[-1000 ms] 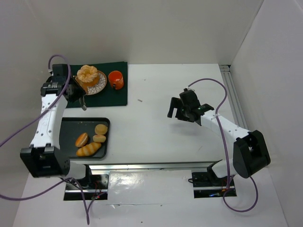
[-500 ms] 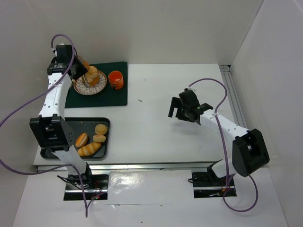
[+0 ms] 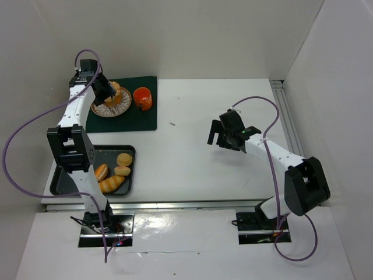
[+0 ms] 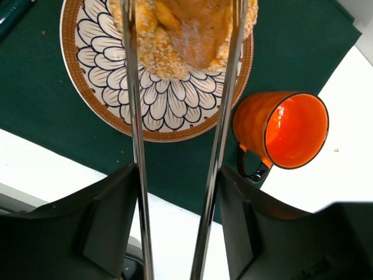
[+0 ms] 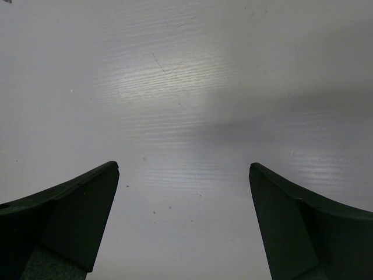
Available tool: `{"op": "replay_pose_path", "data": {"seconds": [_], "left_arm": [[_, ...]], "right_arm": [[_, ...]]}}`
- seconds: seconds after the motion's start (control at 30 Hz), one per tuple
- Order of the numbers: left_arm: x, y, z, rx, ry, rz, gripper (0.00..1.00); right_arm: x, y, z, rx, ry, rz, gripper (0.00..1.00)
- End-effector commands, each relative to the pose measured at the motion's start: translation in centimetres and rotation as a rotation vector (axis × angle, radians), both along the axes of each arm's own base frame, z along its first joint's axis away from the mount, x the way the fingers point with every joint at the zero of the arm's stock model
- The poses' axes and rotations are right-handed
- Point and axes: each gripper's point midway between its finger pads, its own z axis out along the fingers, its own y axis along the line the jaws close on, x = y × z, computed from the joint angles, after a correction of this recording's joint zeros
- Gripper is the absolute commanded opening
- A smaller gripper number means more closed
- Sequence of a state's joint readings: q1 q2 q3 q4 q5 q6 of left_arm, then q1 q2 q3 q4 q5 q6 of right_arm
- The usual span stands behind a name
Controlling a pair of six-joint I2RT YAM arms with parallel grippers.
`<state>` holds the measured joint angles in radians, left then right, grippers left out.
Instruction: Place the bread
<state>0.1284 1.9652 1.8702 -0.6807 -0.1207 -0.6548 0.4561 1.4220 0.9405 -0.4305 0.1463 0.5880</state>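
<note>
The bread [image 3: 118,94], a large lobed golden bun, sits on a patterned plate [image 3: 102,111] on the green mat. In the left wrist view the bread [image 4: 186,35] is at the top, on the plate [image 4: 169,114]. My left gripper [image 3: 106,92] is over the bread's left side. It [image 4: 178,175] is partly open around metal tongs [image 4: 135,140], whose two blades flank the bread. I cannot tell whether they press it. My right gripper [image 3: 218,139] is open and empty above bare table, far to the right, and also shows in the right wrist view [image 5: 183,175].
An orange cup [image 3: 143,98] stands on the green mat [image 3: 140,119] right of the plate and also shows in the left wrist view [image 4: 285,131]. A dark tray [image 3: 81,154] at the front left holds small buns [image 3: 124,159] and a long loaf [image 3: 109,184].
My left arm has swung from the plate's near left side toward the back. Its tongs now reach over the bread. The right arm has barely moved.
</note>
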Motion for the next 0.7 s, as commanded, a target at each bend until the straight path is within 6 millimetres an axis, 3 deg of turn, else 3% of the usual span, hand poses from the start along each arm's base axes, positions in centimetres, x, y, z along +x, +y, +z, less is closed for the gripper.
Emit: {"op": "replay_pose_path", "data": {"seconds": [0.0, 0.2, 0.33, 0.37, 0.43, 0.47, 0.53, 0.57, 0.67], "left_arm": [[-0.2, 0.2, 4.3, 0.014, -0.096, -0.007, 0.68], [-1.4, 0.0, 7.3, 0.022, -0.154, -0.007, 0.70], [-2.3, -0.6, 10.5, 0.015, -0.253, -0.030, 0.68], [-3.4, -1.0, 11.5, 0.011, -0.283, -0.041, 0.68], [-4.2, -2.4, 12.6, 0.008, -0.317, -0.083, 0.66], [-4.7, -3.0, 11.9, 0.000, -0.312, -0.100, 0.66], [-5.6, -4.7, 13.5, 0.021, -0.377, -0.150, 0.66], [-6.2, -5.6, 12.0, 0.021, -0.354, -0.174, 0.65], [-6.8, -10.0, 12.6, 0.030, -0.430, -0.322, 0.64]], "right_arm": [[0.6, 0.4, 1.7, 0.014, -0.039, -0.012, 1.00], [0.6, 0.6, 2.1, 0.033, -0.047, -0.014, 1.00], [-0.2, 0.3, 2.5, 0.045, -0.059, -0.021, 1.00], [-0.2, 0.3, 2.5, 0.045, -0.059, -0.021, 1.00], [-0.4, 0.3, 2.5, 0.052, -0.057, -0.015, 1.00], [-0.4, 0.3, 2.5, 0.052, -0.057, -0.015, 1.00], [-0.5, 0.5, 2.9, 0.055, -0.069, -0.019, 1.00], [-0.7, 0.4, 2.5, 0.051, -0.061, -0.019, 1.00], [-0.6, 0.6, 3.2, 0.052, -0.080, -0.016, 1.00]]}}
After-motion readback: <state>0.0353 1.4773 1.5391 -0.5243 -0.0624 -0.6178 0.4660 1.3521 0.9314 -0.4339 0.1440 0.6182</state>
